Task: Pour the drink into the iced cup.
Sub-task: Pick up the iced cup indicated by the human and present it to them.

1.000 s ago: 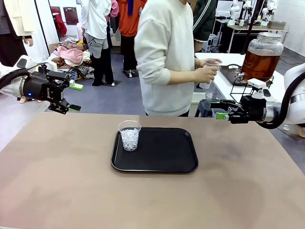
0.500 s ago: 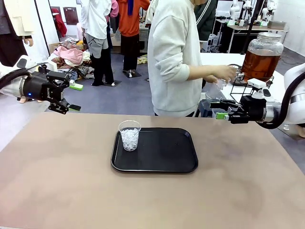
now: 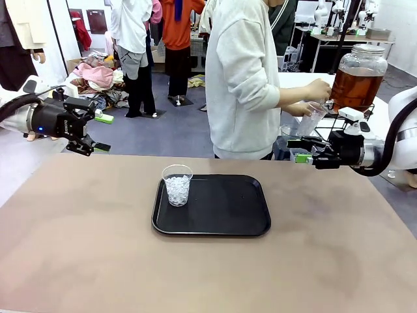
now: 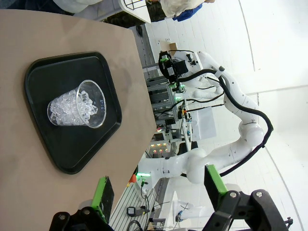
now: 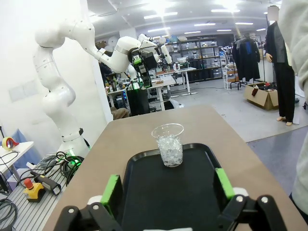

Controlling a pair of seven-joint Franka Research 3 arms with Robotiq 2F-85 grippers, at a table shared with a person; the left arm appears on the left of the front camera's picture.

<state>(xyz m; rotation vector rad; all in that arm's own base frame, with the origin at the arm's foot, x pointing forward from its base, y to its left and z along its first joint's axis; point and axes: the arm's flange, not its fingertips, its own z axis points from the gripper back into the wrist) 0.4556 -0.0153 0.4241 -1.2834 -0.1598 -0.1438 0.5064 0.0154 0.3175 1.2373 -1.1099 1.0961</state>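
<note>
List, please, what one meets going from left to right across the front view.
Left gripper → iced cup, standing on the black tray → right gripper → amber drink in its glass jar.

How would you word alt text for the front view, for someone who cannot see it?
A cup of ice stands on a black tray on a brown table, with the left gripper and right gripper open near its far corners. Beyond it, a person holds a second clear cup by a glass dispenser of amber drink.
</note>
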